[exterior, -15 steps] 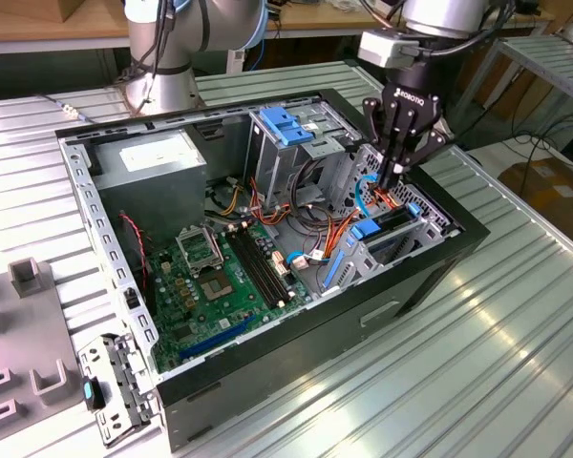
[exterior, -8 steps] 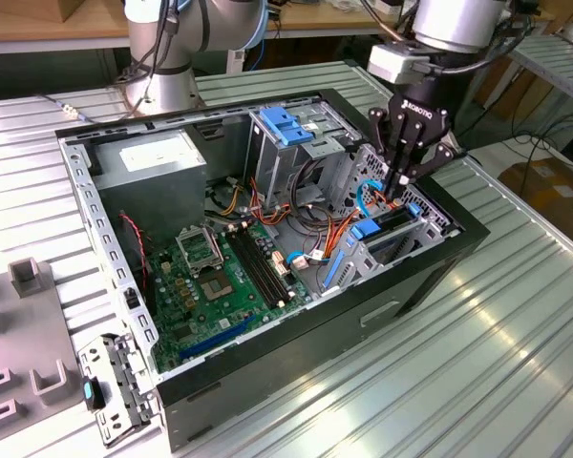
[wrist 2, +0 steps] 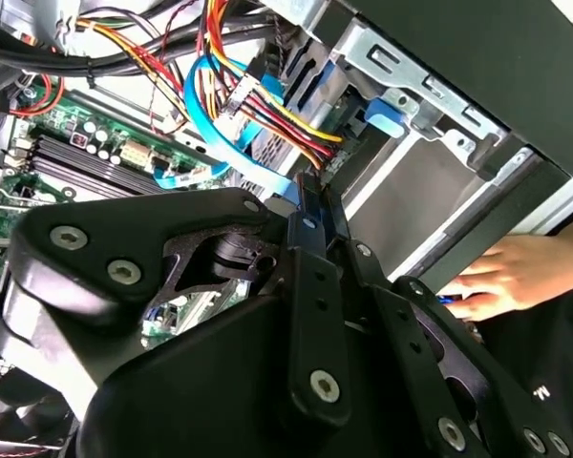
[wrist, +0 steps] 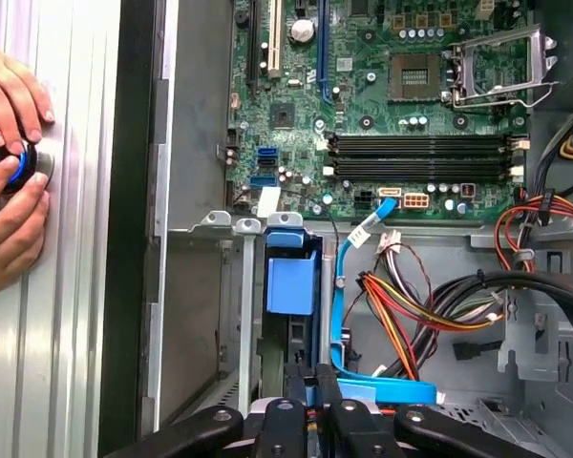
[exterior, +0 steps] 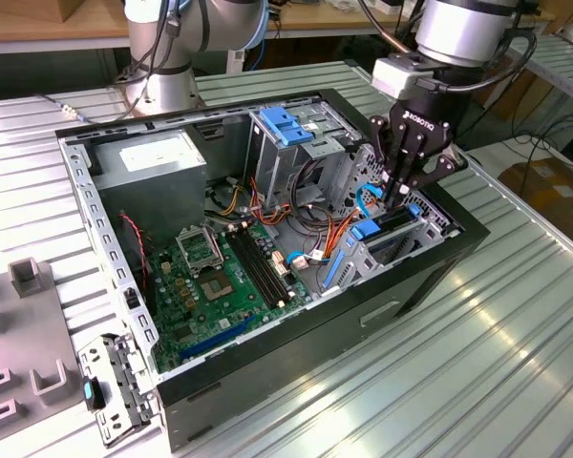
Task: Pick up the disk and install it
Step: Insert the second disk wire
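Observation:
The disk [exterior: 392, 221] stands on edge in the metal drive cage at the exterior view's right end of the open computer case [exterior: 430, 286]. Its dark body and a blue side rail [exterior: 367, 230] show above the cage. In the first wrist view the disk's blue rail [wrist: 291, 283] sits in the cage slot just ahead of my fingertips. My black gripper [exterior: 398, 194] points straight down at the disk's upper edge, fingers [wrist 2: 315, 205] nearly closed, most likely on something thin between them. Whether the tips touch the disk I cannot tell.
A blue flat cable [wrist: 348, 315] and bundled coloured wires [wrist: 415, 320] lie beside the cage. The motherboard [exterior: 220, 277], the grey power-supply box [exterior: 162, 157] and a light-blue bracket [exterior: 286, 125] fill the case. A person's hands [wrist: 10, 172] hold a blue-ringed button outside the case wall.

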`<state>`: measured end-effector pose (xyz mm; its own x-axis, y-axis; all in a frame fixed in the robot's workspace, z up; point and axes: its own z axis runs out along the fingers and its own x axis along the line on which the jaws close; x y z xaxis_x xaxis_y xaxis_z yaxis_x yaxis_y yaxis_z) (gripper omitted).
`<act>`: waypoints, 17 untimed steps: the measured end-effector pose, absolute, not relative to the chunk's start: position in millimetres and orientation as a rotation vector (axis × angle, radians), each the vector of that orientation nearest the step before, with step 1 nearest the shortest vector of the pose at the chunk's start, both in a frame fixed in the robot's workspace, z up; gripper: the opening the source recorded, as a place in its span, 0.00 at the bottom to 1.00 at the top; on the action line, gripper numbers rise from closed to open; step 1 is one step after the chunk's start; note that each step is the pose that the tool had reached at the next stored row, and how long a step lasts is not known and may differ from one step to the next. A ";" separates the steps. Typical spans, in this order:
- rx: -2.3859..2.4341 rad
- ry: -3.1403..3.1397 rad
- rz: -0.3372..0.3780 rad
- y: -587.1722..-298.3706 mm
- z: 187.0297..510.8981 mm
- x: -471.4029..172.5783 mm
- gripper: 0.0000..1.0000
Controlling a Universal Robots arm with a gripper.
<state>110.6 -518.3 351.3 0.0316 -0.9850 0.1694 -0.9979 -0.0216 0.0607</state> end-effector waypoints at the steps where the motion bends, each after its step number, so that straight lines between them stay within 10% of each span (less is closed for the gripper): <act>1: 2.135 -2.075 0.119 -518.3 351.2 110.3 0.16; 17: 2.202 -2.132 -0.010 -536.8 363.3 110.1 0.16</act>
